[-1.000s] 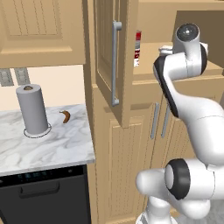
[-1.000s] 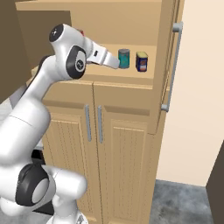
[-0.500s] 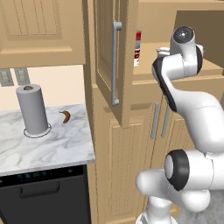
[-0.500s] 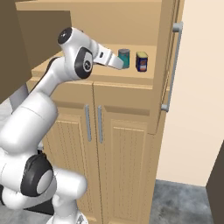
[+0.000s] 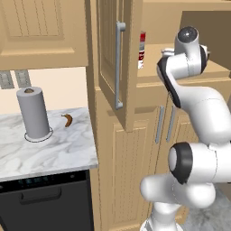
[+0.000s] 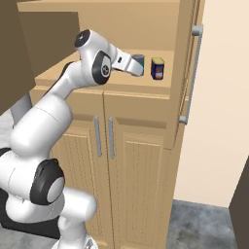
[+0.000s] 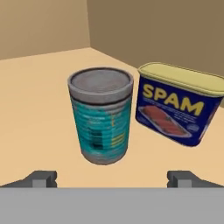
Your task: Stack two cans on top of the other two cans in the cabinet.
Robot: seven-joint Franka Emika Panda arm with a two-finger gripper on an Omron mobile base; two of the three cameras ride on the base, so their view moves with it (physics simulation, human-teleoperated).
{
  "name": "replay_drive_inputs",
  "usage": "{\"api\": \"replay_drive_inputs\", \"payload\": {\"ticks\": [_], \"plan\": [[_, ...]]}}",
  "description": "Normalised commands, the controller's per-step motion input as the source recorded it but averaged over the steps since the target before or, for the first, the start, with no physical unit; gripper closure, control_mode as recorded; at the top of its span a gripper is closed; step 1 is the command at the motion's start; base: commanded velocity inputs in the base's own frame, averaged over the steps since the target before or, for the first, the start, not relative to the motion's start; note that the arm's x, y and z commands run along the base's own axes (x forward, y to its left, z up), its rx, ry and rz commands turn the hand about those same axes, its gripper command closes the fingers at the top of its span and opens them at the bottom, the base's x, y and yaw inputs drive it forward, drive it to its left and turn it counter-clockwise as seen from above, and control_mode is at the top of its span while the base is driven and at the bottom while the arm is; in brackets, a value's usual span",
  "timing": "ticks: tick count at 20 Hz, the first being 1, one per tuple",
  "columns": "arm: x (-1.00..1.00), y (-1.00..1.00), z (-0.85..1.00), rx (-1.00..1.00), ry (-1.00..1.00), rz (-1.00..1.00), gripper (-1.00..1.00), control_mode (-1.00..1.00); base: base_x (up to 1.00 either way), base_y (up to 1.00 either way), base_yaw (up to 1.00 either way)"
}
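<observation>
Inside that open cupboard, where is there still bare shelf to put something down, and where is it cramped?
Bare shelf spreads beside the teal can, toward the corner where the cabinet's walls meet, and behind it up to the back wall. It is crowded where the navy tin stands close beside the teal can, a narrow gap between them. The open gripper sits just before the can.

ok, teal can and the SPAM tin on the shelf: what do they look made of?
Teal can: probably metal, going by its dull grey ribbed lid and rim; teal label looks like printed paper, matte. SPAM tin: likely painted metal, navy with a yellow lid and slight sheen.
</observation>
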Motion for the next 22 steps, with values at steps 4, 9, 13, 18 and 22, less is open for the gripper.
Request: {"api": "replay_drive_inputs", "payload": {"ticks": [4, 9, 13, 18, 22], "plan": [[0.22, -0.16, -0.04, 0.0, 0.01, 0.0, -1.0, -1.0, 0.0, 0.0, 0.0], [0.2, -0.05, -0.03, 0.02, 0.0, 0.0, -1.0, -1.0, 0.0, 0.0, 0.0], [0.17, 0.0, -0.03, 0.04, 0.0, 0.0, -1.0, -1.0, 0.0, 0.0, 0.0], [0.17, -0.06, -0.04, 0.01, 0.0, 0.0, -1.0, -1.0, 0.0, 0.0, 0.0], [0.19, -0.05, -0.05, 0.0, 0.0, 0.0, -1.0, -1.0, 0.0, 0.0, 0.0]]}}
